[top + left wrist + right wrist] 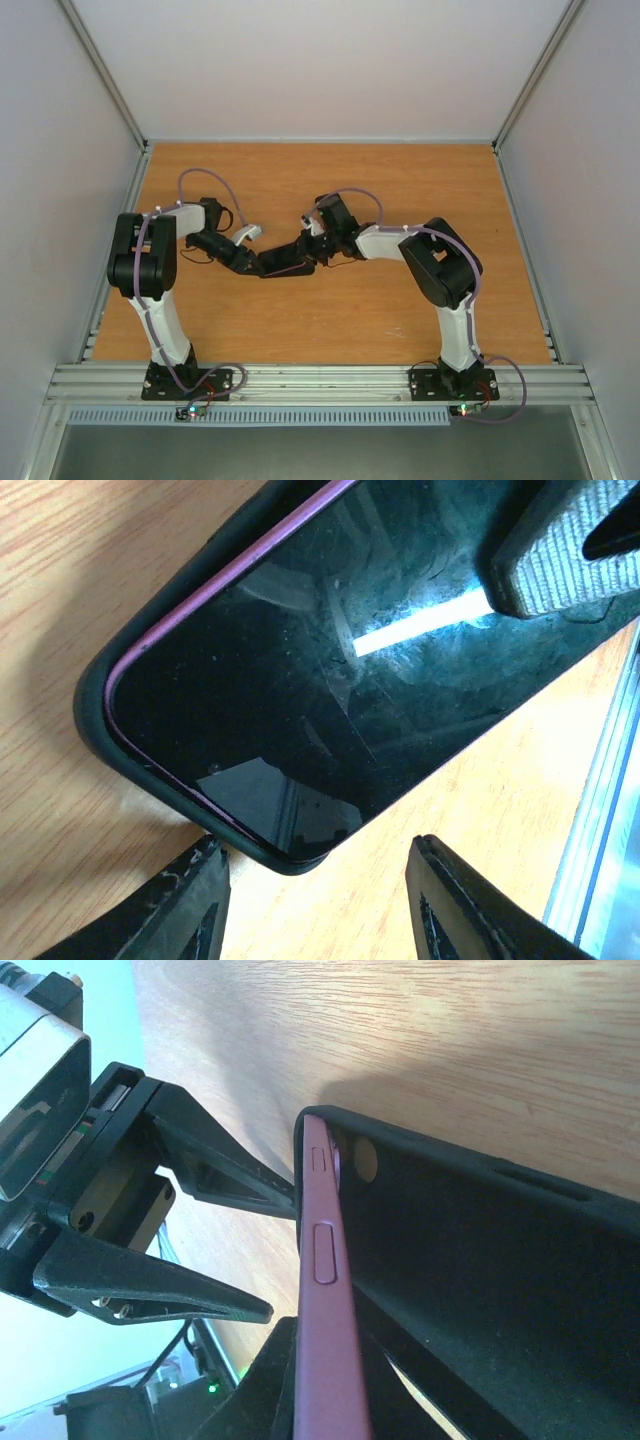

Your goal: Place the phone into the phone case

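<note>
The phone [350, 680], with its black screen and purple rim, lies slanted in the dark phone case [97, 705] on the wooden table. In the right wrist view the phone's purple edge [325, 1260] stands proud of the phone case [480, 1260], with a gap between them near my fingers. My right gripper [335, 1390] is shut on the phone, and its ribbed pad [565, 560] rests on the screen. My left gripper [316, 845] is open, its fingers on either side of the case's near corner without touching it. From above, both grippers meet at the phone [285, 265].
A metal rail [600, 810] runs along the table's edge, well away from my left gripper. White walls enclose the wooden table [330, 190] at the left, the back and the right.
</note>
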{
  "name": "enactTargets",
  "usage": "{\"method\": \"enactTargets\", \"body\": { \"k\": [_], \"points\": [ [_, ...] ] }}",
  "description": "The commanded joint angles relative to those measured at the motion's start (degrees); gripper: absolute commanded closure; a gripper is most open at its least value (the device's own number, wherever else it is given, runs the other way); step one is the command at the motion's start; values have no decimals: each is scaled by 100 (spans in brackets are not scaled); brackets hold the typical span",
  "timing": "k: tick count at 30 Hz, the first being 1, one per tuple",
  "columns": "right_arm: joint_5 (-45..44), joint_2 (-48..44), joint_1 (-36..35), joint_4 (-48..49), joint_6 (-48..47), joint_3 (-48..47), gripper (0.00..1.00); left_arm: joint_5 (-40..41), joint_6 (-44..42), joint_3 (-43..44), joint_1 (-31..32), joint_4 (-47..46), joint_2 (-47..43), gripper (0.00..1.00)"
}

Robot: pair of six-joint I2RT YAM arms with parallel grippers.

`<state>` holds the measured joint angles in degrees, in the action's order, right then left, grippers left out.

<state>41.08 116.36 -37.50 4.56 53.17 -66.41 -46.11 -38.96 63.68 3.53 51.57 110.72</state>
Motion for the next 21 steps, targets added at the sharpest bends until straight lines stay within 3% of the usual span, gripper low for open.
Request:
{"method": "enactTargets", "body": {
  "k": [1,21],
  "points": [
    [431,554,-70,-981,-16,-143,99,-228,37,34,60,-291,-28,51],
    [390,1313,-406,-1404,-520,-908,99,-363,48,265,77,-173,214,55]
  ]
}}
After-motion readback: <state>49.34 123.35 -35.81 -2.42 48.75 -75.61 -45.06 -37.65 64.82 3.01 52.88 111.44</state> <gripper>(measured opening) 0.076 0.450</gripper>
